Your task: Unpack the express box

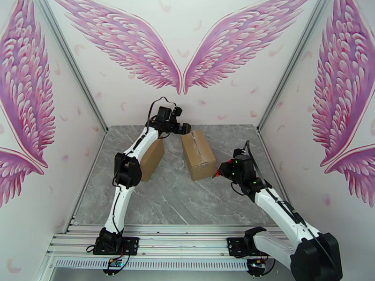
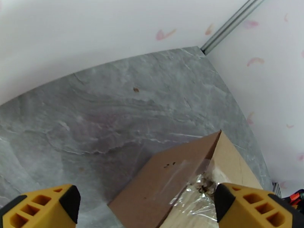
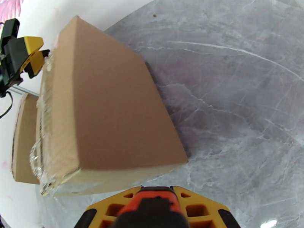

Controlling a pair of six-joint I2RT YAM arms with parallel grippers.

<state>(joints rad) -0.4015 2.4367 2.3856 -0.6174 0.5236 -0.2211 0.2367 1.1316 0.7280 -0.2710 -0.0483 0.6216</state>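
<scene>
On the grey table (image 1: 178, 207), left pincer (image 2: 146, 204) gapes over the taped box (image 1: 199, 155); right pincer (image 1: 224, 171) clamps seemingly an orange tool (image 3: 152, 206).

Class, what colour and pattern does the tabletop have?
The tabletop is grey with marble-like pale veining, clearest in the right wrist view.

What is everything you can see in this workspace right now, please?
brown cardboard box sealed with clear tape: one, brown, mid-table
plain brown cardboard box: one, brown, left of it, partly behind the left arm
orange-and-black tool: one, orange-black, in the right gripper
grey marble-patterned tabletop: one, grey, under both boxes
white wall panels printed with pink wings: three, white-pink, around the table
left gripper: one, yellow-fingered, open at the taped box's far end
right gripper: one, yellow-fingered, shut on the tool near that box
</scene>
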